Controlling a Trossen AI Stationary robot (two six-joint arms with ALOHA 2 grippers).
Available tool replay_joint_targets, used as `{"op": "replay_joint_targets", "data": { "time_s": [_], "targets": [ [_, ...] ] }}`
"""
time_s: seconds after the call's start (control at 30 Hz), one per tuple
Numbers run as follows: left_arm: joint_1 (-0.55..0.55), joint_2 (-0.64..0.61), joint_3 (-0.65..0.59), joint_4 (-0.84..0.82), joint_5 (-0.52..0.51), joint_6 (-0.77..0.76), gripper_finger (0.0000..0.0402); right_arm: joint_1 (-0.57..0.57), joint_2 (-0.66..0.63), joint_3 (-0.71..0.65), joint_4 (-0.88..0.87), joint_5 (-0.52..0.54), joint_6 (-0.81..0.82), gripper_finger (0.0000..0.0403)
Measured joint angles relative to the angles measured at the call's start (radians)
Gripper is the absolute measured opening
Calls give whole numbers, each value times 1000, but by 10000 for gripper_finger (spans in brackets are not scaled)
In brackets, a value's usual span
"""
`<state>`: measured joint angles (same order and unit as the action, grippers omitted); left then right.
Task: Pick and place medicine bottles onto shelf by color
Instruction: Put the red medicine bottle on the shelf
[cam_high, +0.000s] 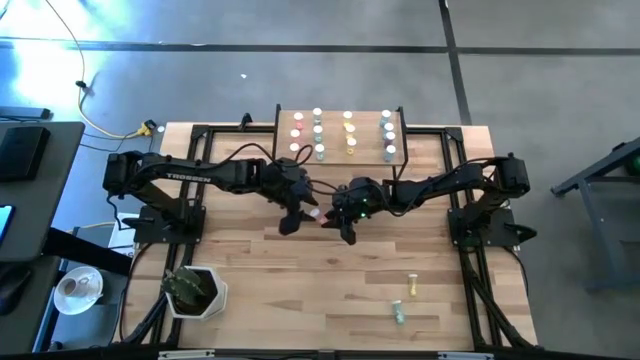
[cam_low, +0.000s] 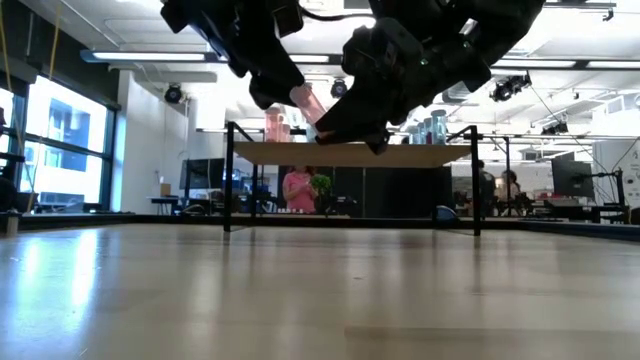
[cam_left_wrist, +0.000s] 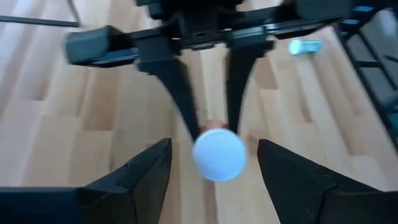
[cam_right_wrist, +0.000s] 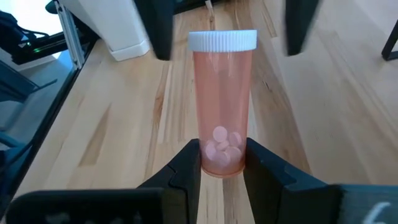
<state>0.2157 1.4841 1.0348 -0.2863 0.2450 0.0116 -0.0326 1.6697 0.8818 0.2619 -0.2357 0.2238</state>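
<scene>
Just in front of the small raised light-wood shelf (cam_high: 342, 135), above the tabletop (cam_high: 300, 290), my right tool (cam_right_wrist: 222, 163) clenched the base of a pink translucent medicine bottle (cam_right_wrist: 222, 102) with a white ribbed cap and pale tablets inside. My left tool (cam_left_wrist: 214, 163) stood released, its fingers either side of the cap without touching. Most bottles already stood on the shelf in colour columns; two more (cam_high: 405, 300) lay on the tabletop, well away from the shelf.

The pink bottle (cam_right_wrist: 222, 112) looks like clear, glossy plastic, with a ribbed matt white cap (cam_right_wrist: 222, 40). The right gripper's fingers (cam_right_wrist: 186, 171) are matt black plastic. The tabletop (cam_right_wrist: 112, 124) is smooth pale wood with a soft sheen.
</scene>
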Motion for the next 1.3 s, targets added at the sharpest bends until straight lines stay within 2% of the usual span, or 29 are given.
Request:
{"op": "replay_joint_targets", "data": {
  "time_s": [0.07,0.6,1.03,1.3],
  "targets": [
    [0,0,0,0,29,0,222,0,0,0,2,0,-15,84],
    [6,0,0,0,30,0,179,0,0,0,29,-31,-44,84],
    [6,0,-1,28,34,28,113,0,0,0,35,-31,-41,84],
    [6,0,-1,24,34,27,114,0,0,0,35,-31,-41,84]
  ]
}}
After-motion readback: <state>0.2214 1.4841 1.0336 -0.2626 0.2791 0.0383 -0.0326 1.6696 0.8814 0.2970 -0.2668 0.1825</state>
